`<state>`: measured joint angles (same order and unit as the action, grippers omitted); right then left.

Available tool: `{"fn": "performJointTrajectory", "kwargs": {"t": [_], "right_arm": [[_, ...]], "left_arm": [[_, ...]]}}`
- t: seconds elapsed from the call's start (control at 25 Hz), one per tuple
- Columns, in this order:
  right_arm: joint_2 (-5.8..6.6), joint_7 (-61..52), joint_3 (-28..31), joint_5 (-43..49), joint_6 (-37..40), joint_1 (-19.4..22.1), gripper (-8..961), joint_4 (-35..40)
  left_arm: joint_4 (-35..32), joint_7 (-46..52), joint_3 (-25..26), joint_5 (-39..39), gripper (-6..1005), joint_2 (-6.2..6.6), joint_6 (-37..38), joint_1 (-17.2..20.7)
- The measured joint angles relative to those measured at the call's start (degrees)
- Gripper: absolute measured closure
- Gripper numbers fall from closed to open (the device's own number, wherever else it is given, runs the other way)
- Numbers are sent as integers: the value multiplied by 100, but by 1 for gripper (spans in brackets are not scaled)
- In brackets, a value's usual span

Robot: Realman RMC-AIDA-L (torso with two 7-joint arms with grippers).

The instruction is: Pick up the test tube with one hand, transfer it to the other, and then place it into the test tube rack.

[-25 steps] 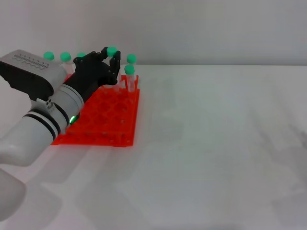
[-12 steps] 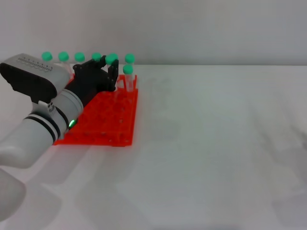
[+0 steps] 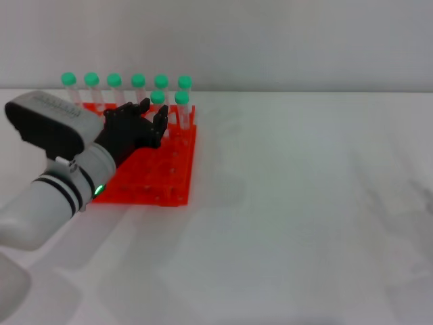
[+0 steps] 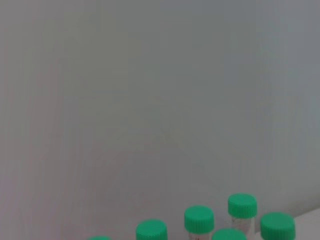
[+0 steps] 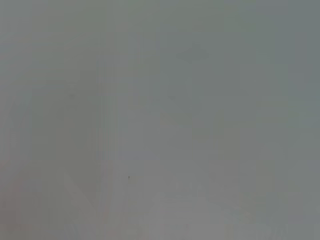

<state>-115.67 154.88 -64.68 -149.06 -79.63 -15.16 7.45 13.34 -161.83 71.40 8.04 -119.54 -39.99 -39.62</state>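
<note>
The orange-red test tube rack (image 3: 152, 169) stands at the far left of the white table. A row of several green-capped tubes stands along its back. Two more stand in the row in front: the test tube (image 3: 157, 98) and one beside it (image 3: 181, 98), both upright at the same height. My left gripper (image 3: 153, 116), black and multi-fingered, is over the rack at the test tube. Its fingers are still closed around the tube. The left wrist view shows only green caps (image 4: 199, 219) against the wall. My right gripper is out of view.
The white table (image 3: 304, 203) stretches to the right of the rack, against a plain grey wall. The right wrist view shows only a blank grey surface.
My left gripper has come down with the test tube and set it into the rack's second row, with its fingers still closed around it.
</note>
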Motion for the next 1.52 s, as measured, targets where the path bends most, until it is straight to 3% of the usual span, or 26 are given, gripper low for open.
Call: {"fn": "performJointTrajectory", "kwargs": {"t": [0.16, 0.4, 0.44, 0.52, 0.56, 0.6, 0.76, 1.12, 1.32, 1.52], "right_arm": [[0, -1, 0, 0, -13, -5, 96, -18], [0, -1, 28, -15, -5, -11, 96, -18], [0, 3, 47, -24, 8, -13, 96, -18], [0, 7, 52, -25, 15, -13, 96, -18], [2, 29, 58, -29, 19, -7, 96, -16], [2, 29, 58, -29, 19, -7, 96, -16], [9, 46, 130, -42, 21, 35, 96, -37], [10, 56, 243, -45, 43, 44, 96, -82], [14, 41, 293, -44, 25, 62, 96, -159], [17, 31, 477, -41, -48, 59, 96, -423]], "left_arm": [[184, 0, 33, 21, 590, -1, -435, 386], [328, 5, 118, 274, 369, -13, -1584, 1309], [306, 26, 117, 617, 347, -26, -2007, 1673], [288, 33, 103, 740, 304, -31, -2197, 1822], [269, 41, 58, 1025, 282, -55, -2883, 2289], [269, 41, 58, 1025, 261, -55, -2883, 2289], [185, 279, 27, 1654, 175, -72, -3938, 3140], [-700, 1198, -9, 2175, 110, -75, -4376, 3279], [-759, 1213, -195, 2166, 109, -87, -4251, 3342], [-716, 1216, -335, 2140, 109, -70, -3863, 3166]]}}
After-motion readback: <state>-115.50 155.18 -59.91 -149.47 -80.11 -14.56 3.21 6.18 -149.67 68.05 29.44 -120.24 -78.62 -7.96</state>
